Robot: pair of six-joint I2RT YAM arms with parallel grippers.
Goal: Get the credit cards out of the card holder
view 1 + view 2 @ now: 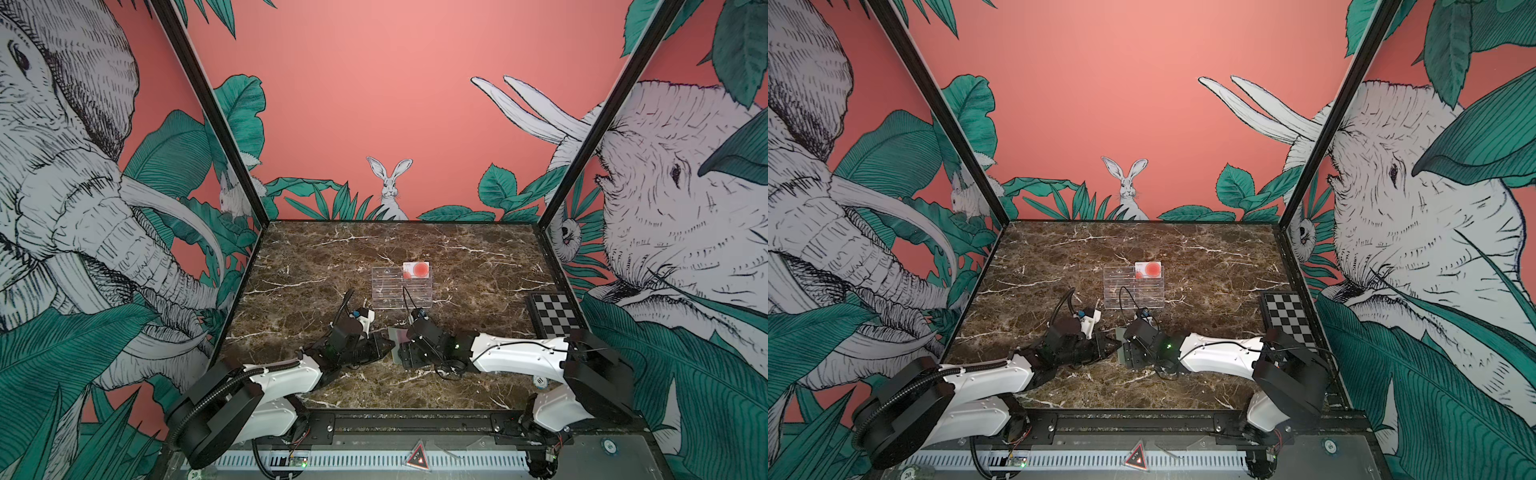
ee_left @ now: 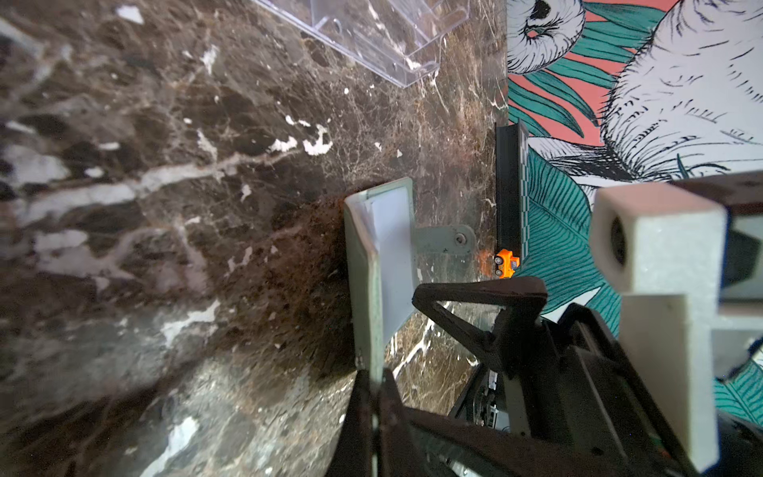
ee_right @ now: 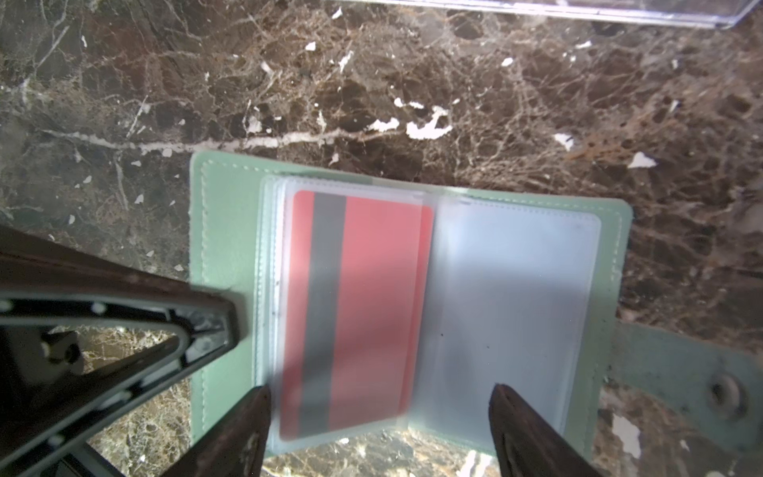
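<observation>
**Bimanual cell, both top views and both wrist views.** We see a brown marble worktop with both arms reaching in from its near edge and meeting near the front centre.

- **Checkered board:** A black-and-white checkered board lies at the right-hand edge.
- **Stand:** A clear acrylic stand sits mid-worktop, just behind the arms.
- **Card holder:** The sage-green card holder is held opened like a book just above the worktop, between the two grippers and in front of the stand. Its snap tab is stretched out flat to one side.
- **Left gripper:** The left gripper is pressed together, pinching the edge of one cover of the card holder.
- **Right gripper:** The right gripper hangs over the open card holder with its jaws spread, one fingertip on each side of the sleeve pages. We cannot tell whether the tips touch them.
- **Cards:** One credit card, red face with a dark stripe showing, sits inside a clear sleeve of the card holder. A second credit card, white with red-orange circles, stands in the top tier of the stand at its right end.
- **Toy car:** In the left wrist view a small orange toy car rests just beside the checkered board.
</observation>
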